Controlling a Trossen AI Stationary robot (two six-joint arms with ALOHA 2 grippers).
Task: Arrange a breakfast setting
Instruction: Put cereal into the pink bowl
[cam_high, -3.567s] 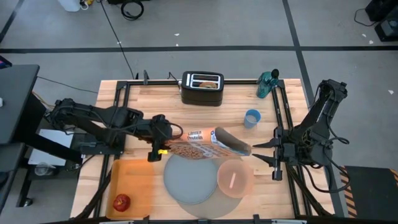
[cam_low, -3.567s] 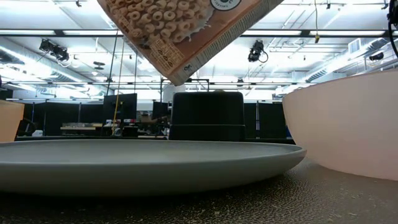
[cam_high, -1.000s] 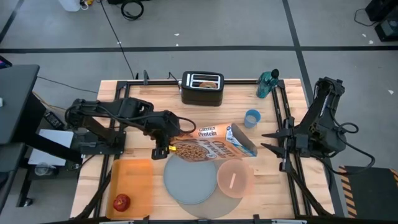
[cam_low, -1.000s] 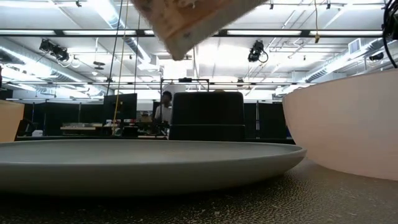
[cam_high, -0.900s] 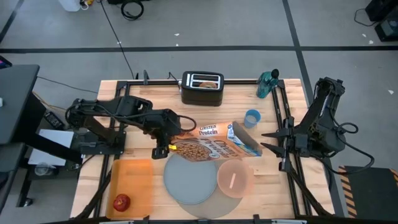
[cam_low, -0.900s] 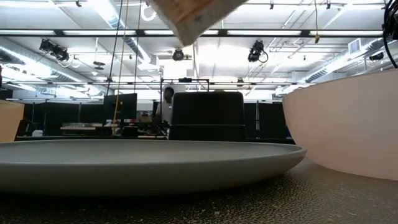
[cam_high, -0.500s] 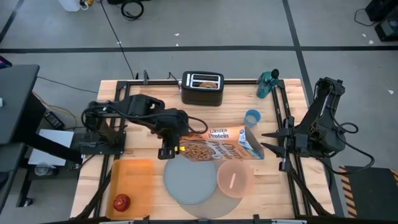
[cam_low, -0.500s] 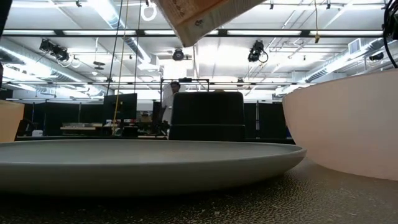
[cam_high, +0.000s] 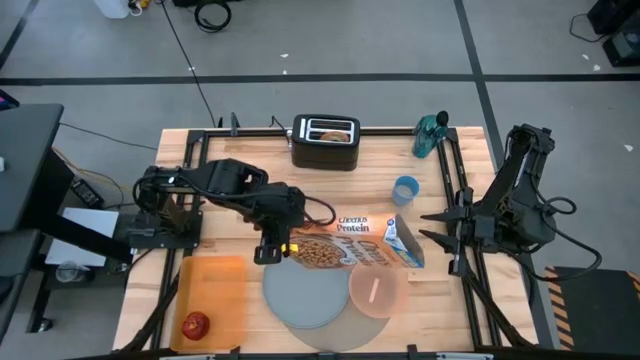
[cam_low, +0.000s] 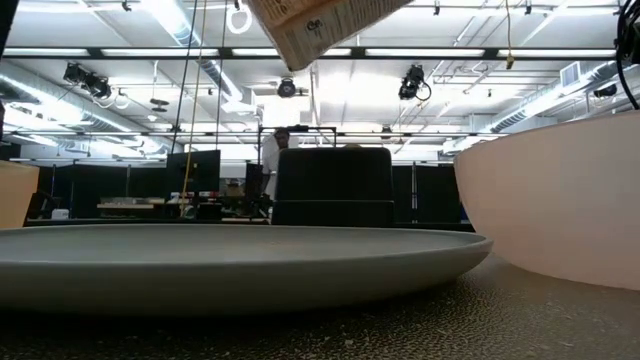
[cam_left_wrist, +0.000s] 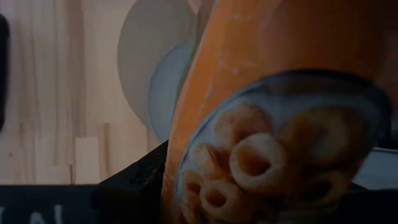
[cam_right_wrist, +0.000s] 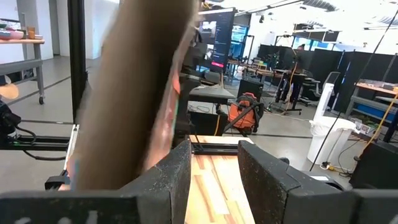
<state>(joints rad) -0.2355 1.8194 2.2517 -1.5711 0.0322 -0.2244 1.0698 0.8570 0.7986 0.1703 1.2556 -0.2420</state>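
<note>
Red apple (cam_high: 195, 324): lower left of the high view, on the flat orange tray (cam_high: 215, 280)
Left gripper (cam_high: 272, 247): left of centre, clamped on the end of an orange cardboard cereal box (cam_high: 345, 240), held lengthwise above the table
Smaller grey plate (cam_high: 305, 290): lower centre, on the large round grey mat (cam_high: 352, 326)
Translucent pink bowl (cam_high: 377, 287): right of the plate, on the mat, below the box's far end
Black toaster (cam_high: 325, 142): top centre
Right gripper (cam_high: 425, 236): centre right, fingers apart, empty, just beside the box's end

Grey floor (cam_high: 330, 40), ceiling strip lights (cam_low: 470, 52)
</note>
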